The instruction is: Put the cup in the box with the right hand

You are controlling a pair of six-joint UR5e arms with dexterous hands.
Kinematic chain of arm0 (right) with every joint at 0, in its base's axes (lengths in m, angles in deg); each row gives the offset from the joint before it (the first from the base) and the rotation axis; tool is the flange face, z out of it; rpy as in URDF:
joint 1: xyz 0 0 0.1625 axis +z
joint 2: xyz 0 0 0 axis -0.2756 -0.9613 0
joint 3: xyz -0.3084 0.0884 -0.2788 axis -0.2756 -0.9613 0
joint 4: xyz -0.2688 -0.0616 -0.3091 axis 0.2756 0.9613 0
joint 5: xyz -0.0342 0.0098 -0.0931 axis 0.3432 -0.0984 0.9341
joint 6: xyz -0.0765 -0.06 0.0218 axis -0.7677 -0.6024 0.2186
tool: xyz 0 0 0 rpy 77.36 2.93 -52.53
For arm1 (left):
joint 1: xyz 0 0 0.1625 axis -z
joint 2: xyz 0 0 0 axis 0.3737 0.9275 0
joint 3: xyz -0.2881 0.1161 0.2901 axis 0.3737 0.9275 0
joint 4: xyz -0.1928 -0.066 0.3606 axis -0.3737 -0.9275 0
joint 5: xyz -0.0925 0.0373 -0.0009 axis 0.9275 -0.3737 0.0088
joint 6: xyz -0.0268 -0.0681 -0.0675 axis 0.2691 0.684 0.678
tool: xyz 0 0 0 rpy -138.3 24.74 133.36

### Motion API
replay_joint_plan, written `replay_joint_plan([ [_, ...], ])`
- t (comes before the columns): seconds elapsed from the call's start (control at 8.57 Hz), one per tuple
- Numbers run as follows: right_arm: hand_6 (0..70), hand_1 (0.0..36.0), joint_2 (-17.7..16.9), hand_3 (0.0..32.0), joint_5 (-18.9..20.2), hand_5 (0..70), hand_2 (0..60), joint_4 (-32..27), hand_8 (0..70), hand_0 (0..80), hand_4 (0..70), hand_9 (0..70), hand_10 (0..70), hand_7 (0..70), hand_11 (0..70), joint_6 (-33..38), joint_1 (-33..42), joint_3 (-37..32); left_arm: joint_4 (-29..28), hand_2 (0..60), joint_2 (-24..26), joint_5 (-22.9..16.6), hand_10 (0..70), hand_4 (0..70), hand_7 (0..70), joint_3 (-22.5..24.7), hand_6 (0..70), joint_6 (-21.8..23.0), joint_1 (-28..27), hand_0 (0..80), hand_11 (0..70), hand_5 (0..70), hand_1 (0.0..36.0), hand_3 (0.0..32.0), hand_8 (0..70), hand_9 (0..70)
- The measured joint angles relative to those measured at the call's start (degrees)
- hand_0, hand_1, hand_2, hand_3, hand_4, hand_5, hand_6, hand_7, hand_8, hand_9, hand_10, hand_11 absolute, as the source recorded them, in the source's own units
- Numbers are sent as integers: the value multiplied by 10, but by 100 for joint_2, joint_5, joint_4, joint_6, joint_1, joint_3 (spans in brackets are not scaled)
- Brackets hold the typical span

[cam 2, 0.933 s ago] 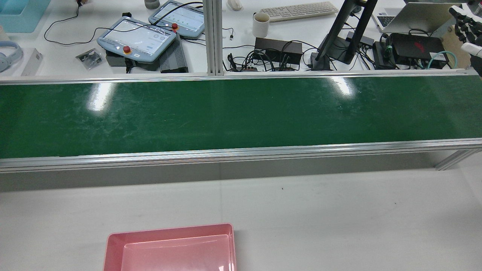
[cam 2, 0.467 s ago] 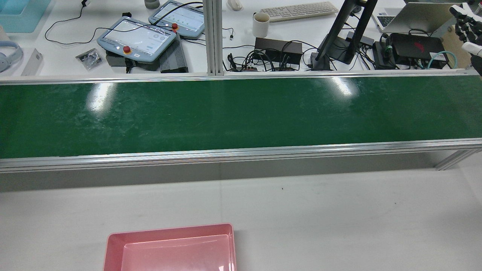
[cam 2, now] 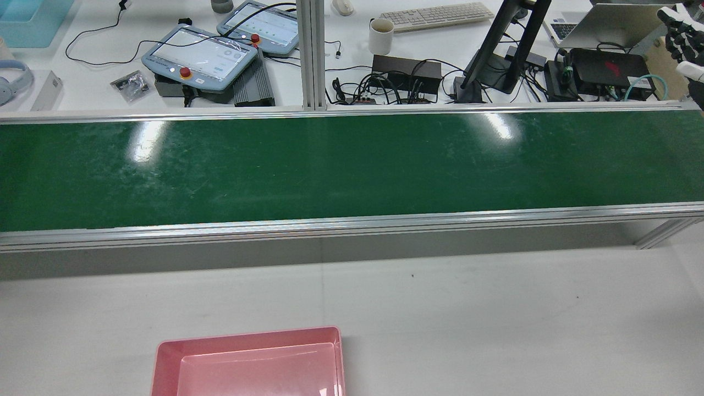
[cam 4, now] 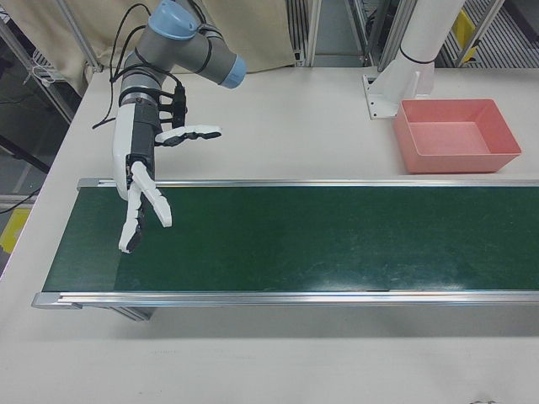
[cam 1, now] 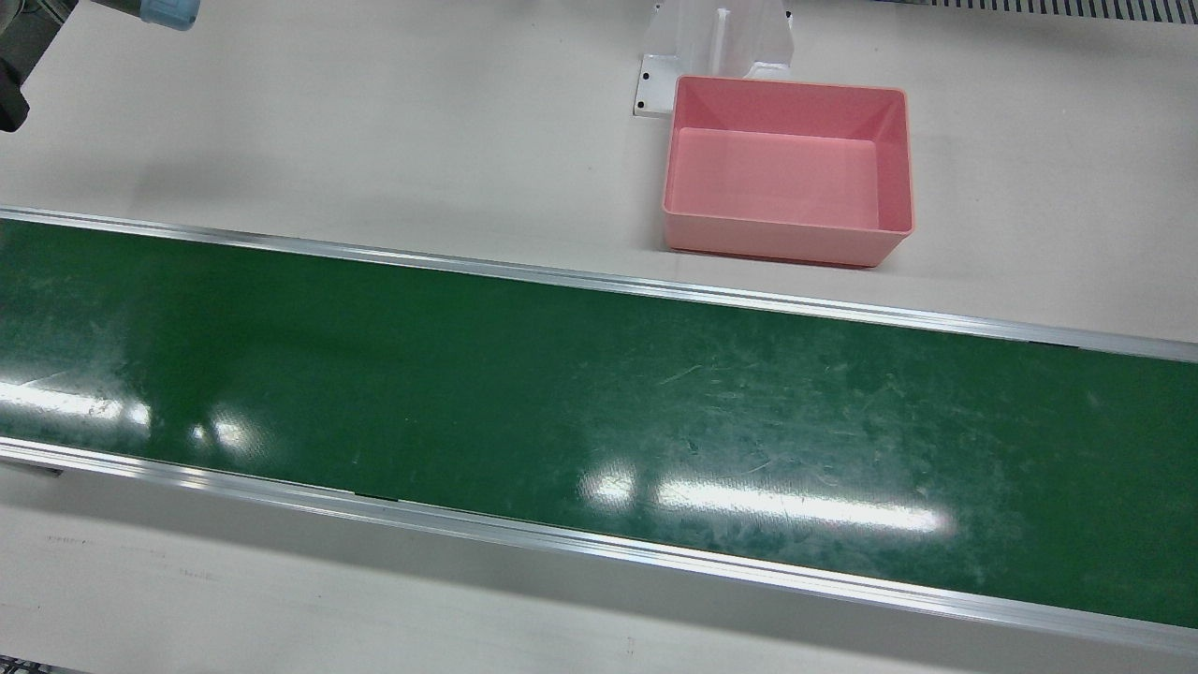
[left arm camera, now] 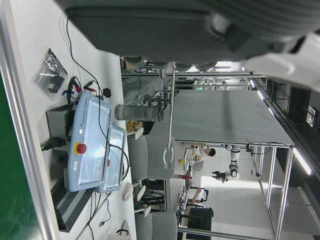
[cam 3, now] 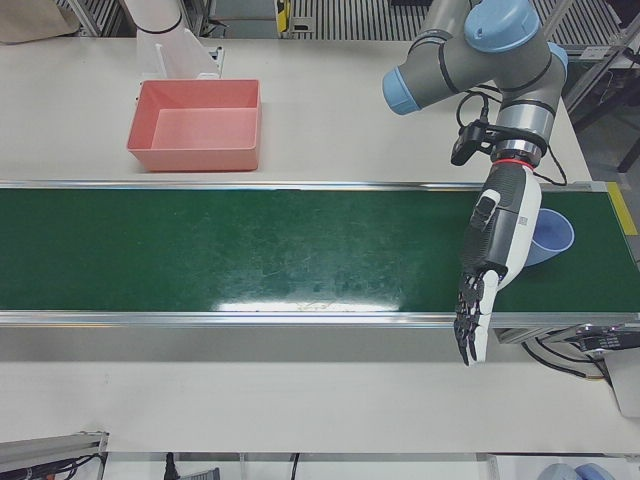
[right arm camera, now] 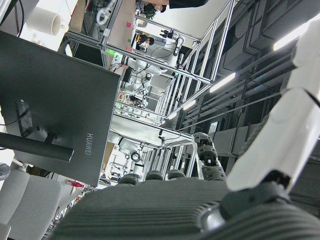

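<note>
Lengthwise across the station runs the green conveyor belt, bare along most of its run. Over one end hangs the left hand, fingers straight, close together and pointing nearly level out past the belt's operator-side rail, holding nothing. Over the opposite end hangs the right hand, fingers spread and extended, thumb stuck out sideways, likewise empty; the rear view catches only its fingertips at the frame edge. The pink box sits on the white table beyond the belt, well apart from the right hand and nearer the belt's middle; the rear view cuts it off. Smallest is the blue cup, standing upright on the belt just behind the left hand, which hides part of it.
</note>
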Motion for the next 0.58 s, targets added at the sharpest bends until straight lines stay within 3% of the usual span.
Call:
replay_joint_plan([
  [0.58,6,109,-6,0,0,18,133,0,0,390,0,0,0,6,0,2,-5,-2,0,0,0,0,0,0,0,0,0,0,0,0,0,0,0,0,0,0],
])
